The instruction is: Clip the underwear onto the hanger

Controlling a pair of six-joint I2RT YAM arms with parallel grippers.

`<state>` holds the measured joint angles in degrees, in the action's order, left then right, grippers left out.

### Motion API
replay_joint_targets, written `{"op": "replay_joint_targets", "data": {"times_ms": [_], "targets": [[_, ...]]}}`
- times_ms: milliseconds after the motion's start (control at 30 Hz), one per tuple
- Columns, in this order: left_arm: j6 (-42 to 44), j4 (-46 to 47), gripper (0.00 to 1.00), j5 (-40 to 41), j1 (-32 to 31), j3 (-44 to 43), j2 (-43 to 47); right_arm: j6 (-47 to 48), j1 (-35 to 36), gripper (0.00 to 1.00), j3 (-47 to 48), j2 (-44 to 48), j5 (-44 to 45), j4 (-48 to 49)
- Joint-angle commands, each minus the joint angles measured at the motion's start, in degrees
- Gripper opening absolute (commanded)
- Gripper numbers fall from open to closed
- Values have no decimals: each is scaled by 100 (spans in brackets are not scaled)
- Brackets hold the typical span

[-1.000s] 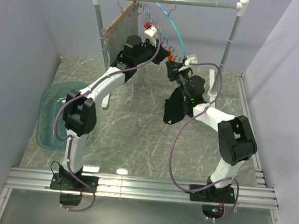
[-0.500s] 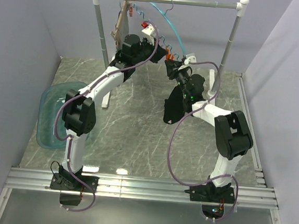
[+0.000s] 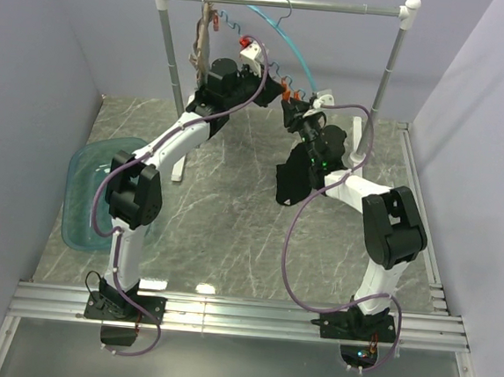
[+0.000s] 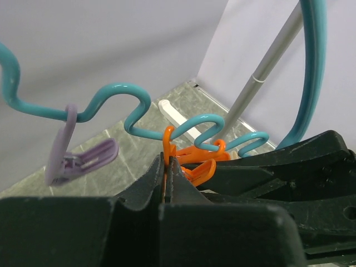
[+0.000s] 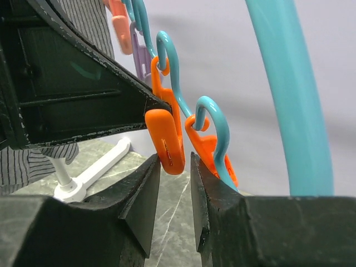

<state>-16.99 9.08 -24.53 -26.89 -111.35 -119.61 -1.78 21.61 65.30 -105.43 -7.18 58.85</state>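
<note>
— Pinching an orange clip on the teal hanger with the left end effector, pads together; straddling its lower end with the right end effector, jaws apart.
— No underwear in there yet (dangling below the right forearm). Could snap shut on nothing, or drag the hanger sideways.

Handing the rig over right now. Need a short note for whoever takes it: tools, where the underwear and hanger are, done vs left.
Tools: the left tool is shut on an orange clip of the hanger, which hangs from the rail. The right tool is open, its fingers either side of that clip's lower end, no fabric between them.
Things: the underwear hangs below the right arm; what holds it up is hidden.
Done: both tools are at the clip.
Left: feed the fabric's edge into the clip, let it close, check that it holds.
</note>
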Motion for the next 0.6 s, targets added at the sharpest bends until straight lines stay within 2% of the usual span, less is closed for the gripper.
{"op": "replay_joint_targets", "data": {"times_ms": [0,433,500,567], "targets": [[-208,23,0,-376,-88,-256,412,125,-148,36,-70,295,331,294],[-427,-56,0,-553,-97,-431,325,125,-183,34,325,-13,85,294],[-471,-47,0,-561,-97,-414,333,125,-183,30,352,-31,94,285],[-489,-29,0,-622,-105,-414,325,125,-183,21,361,-13,59,285]]}}
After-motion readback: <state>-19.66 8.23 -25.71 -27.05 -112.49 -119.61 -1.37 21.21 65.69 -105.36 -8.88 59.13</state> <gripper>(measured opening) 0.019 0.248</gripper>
